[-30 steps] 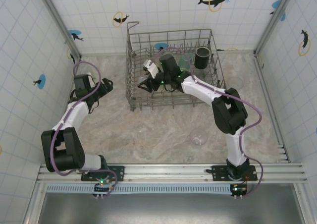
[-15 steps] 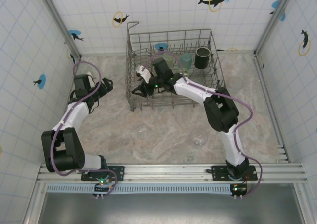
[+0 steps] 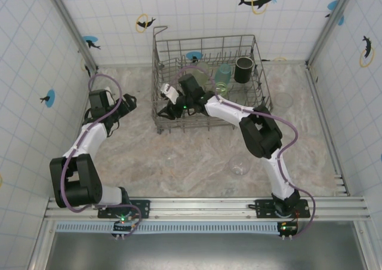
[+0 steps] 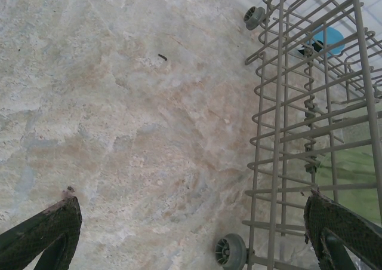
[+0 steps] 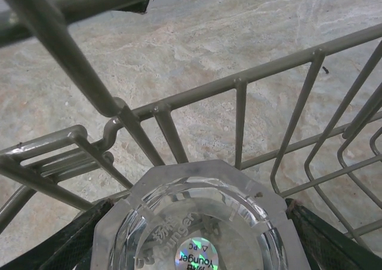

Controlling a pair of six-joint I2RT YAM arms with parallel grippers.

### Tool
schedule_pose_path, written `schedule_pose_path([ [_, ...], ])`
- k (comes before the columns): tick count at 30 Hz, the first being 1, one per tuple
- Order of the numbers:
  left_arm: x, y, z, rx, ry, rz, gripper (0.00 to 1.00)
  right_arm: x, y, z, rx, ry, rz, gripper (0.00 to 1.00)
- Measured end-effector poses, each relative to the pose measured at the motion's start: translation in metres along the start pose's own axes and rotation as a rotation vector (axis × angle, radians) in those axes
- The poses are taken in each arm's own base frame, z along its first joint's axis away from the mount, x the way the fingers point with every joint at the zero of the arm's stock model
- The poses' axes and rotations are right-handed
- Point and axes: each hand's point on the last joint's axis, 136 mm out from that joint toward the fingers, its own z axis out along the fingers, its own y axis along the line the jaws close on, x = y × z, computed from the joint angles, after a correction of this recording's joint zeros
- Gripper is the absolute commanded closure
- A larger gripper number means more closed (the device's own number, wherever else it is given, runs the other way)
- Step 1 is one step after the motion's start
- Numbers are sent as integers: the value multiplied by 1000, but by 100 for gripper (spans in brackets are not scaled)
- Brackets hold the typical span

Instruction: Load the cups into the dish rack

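Your left gripper (image 3: 126, 103) hangs over the marble table (image 3: 137, 156) at about 9 o'clock from the dish rack (image 3: 206, 40), apart from it. Its fingers (image 4: 51, 231) stand wide apart with nothing between them. In the left wrist view the rack's wire side (image 4: 280, 132) and two small wheels run along the 3 o'clock edge.

The rack sits at 12 o'clock on the table, against the far wall. Your right gripper (image 3: 166, 110) reaches into its 8 o'clock corner. In the right wrist view the right gripper (image 5: 191, 234) is clamped on a clear glass (image 5: 194, 222), base toward the camera, one finger against each side, just inside the rack's wire wall (image 5: 239, 79).

Along the rack's far row, a light green tumbler (image 3: 203, 76) stands at about 12 o'clock, a teal cup (image 3: 224, 74) just beside it, and a black mug (image 3: 243, 70) at 1 o'clock.

A second clear glass (image 3: 239, 165) rests on the table at 5 o'clock from the rack, and a third clear glass (image 3: 283, 100) near its 3 o'clock side.
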Motion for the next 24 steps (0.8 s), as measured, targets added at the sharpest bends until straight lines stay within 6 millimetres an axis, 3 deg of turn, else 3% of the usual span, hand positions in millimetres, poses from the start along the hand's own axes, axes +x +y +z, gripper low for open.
schedule_pose_path([
  [3,0,-1,0,5,3,-1,3,2,-1,2,23,17,-18,8],
  [7,1,-1,0,7,4,-3,2,7,-6,3,71,45,-30,1],
  [16,1,-1,0,7,4,-3,2,12,-9,3,107,74,-28,1],
  [20,1,-1,0,8,5,-3,3,3,-10,-4,125,57,-20,1],
  [24,1,-2,-1,9,3,-2,3,-20,-6,-27,157,19,-22,1],
])
